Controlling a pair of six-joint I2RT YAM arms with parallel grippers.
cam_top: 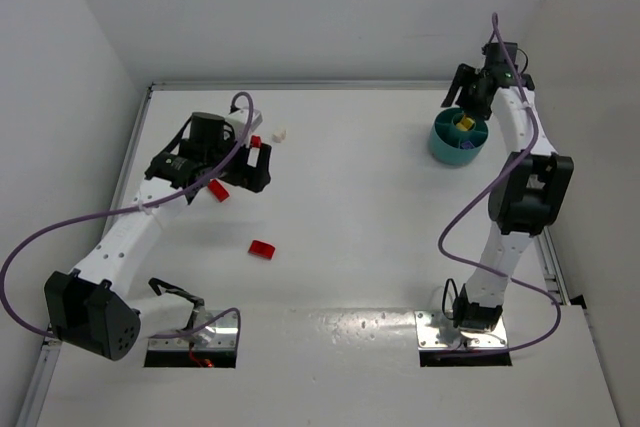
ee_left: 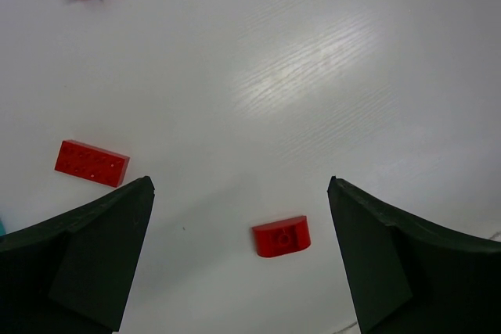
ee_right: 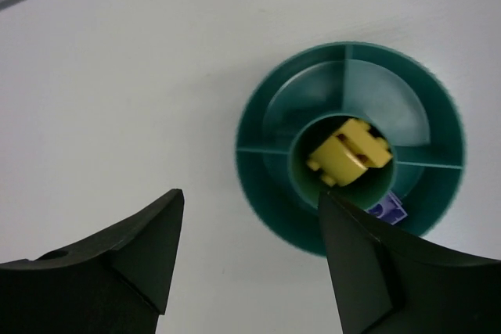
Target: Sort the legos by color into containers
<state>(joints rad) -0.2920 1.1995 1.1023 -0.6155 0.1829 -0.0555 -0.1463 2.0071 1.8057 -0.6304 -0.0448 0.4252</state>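
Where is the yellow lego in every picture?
Top external: the yellow lego is at the far right, inside the teal tub.
Left wrist: not in it.
Right wrist: right of centre, in the tub's round middle compartment.
Shared landmark: the teal tub, in the top and right wrist views.

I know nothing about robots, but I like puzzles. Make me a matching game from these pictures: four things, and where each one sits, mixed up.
Things:
1. yellow brick
2. purple brick
3. rounded red brick
4. teal tub

Places:
A. lying on the bare table, seen between the open left jaws
B. standing on the table, below the open right jaws
C. in the tub's round middle well
D. in an outer compartment of the tub

Pairs: 1-C, 2-D, 3-A, 4-B.
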